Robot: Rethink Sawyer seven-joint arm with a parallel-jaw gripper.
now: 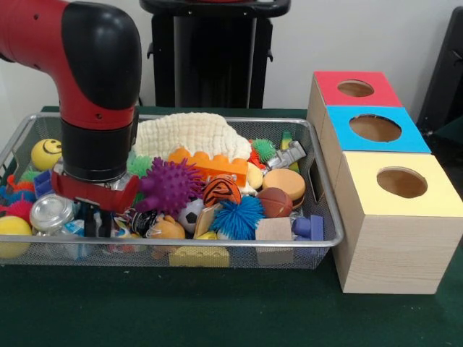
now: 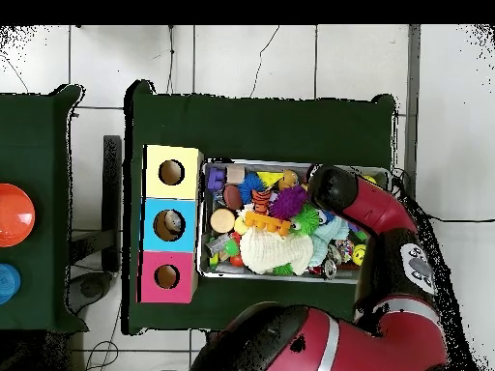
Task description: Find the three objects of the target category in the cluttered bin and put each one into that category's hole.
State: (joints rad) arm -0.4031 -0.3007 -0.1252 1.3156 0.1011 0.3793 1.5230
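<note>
The wire mesh bin (image 1: pixel 318 242) is packed with toys: a purple spiky ball (image 1: pixel 171 186), a blue spiky ball (image 1: pixel 240 217), a tiger-striped ball (image 1: pixel 221 191), a small soccer ball (image 1: pixel 190 215), a brown basketball (image 1: pixel 275 202) and a yellow smiley ball (image 1: pixel 45 153). My gripper (image 1: pixel 96 220) is lowered into the bin's left end, between a clear jar (image 1: pixel 51 212) and the purple spiky ball. Clutter hides its tips. In the overhead view the arm (image 2: pixel 334 188) covers the gripper. Beside the bin stand three boxes with round holes: red (image 1: pixel 329 83), blue (image 1: pixel 340 123) and yellow (image 1: pixel 362 170).
A white cloth (image 1: pixel 192 134) lies heaped at the bin's back, an orange brick (image 1: pixel 210 165) before it. A toy burger (image 1: pixel 283 184), wooden block (image 1: pixel 273 230), blue block (image 1: pixel 311 228) and yellow brick (image 1: pixel 197 256) fill the right and front. Something shows inside the blue box's hole (image 2: pixel 169 224).
</note>
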